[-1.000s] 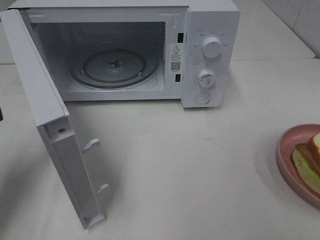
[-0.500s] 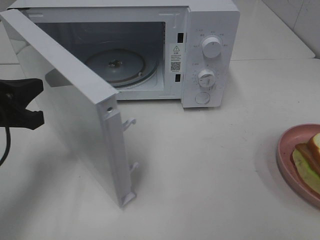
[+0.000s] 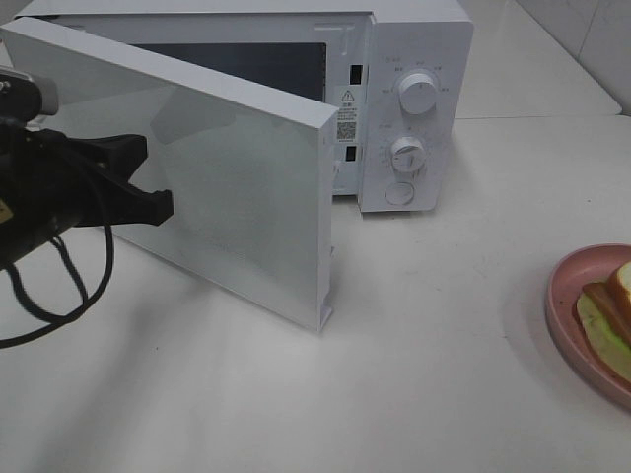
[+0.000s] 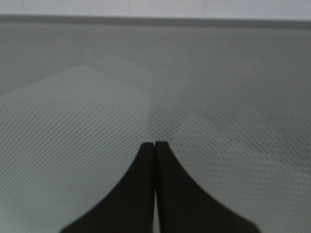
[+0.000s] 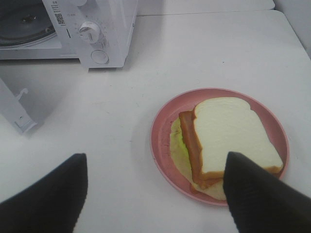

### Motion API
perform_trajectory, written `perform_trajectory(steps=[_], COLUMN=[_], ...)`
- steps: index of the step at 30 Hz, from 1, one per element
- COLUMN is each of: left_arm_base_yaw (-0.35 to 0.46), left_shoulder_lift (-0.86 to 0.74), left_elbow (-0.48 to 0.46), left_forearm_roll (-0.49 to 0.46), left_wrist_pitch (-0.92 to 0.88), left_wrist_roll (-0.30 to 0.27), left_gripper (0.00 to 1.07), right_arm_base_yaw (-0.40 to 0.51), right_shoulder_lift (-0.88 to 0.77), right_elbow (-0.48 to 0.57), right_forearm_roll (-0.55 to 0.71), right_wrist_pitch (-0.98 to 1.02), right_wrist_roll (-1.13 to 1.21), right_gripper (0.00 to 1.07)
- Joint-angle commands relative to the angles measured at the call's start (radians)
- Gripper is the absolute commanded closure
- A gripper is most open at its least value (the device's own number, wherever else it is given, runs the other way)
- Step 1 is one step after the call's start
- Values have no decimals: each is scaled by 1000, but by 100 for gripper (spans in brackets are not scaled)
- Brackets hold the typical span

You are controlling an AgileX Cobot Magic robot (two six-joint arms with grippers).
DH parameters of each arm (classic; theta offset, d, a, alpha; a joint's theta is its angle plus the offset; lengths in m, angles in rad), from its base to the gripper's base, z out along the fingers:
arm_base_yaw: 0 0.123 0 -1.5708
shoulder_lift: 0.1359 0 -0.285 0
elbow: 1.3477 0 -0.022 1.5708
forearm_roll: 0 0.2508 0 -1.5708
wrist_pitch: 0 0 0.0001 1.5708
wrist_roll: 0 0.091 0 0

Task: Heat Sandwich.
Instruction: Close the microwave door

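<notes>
The sandwich lies on a round pink plate on the table, also visible as sandwich at the right edge of the high view. My right gripper hovers above it, open, with nothing between its fingers; it is out of the high view. The white microwave stands at the back, its door swung about halfway toward closed. My left gripper is shut and empty, its tips against the door's outer face. In the left wrist view the left gripper meets the dotted window.
Two knobs and a round button sit on the microwave's right panel. The glass turntable shows inside the oven in the right wrist view. A black cable hangs from the left arm. Bare table lies between door and plate.
The microwave door has swung from wide open to about half closed. My left arm has come in from the left and now presses on the door's outer face. The plate has not moved.
</notes>
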Motion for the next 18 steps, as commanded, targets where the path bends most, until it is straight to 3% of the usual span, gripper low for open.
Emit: perform_trajectory(steps=[1,9,15,18], left_arm_base_yaw=[-54,-122,-169,-177], left_shoulder_lift=[34,110,165,185], left_elbow=[-50,-149,-260,-293], left_forearm_roll=[-91,-216,-347,-368], left_wrist_pitch=[-21,-16,-13,-11], left_wrist_roll=[30,55,168,186], left_gripper=[107,107,107,107], right_arm_base_yaw=[-8,-8,-8,-8], right_shoulder_lift=[-28,-28,-28,-28], right_elbow=[1,1,1,1], right_forearm_roll=[0,0,0,0], right_wrist_pitch=[-6,-6,-6,-6], right_wrist_roll=[-4,-4,-4,-4], right_gripper=[32,32,32,32])
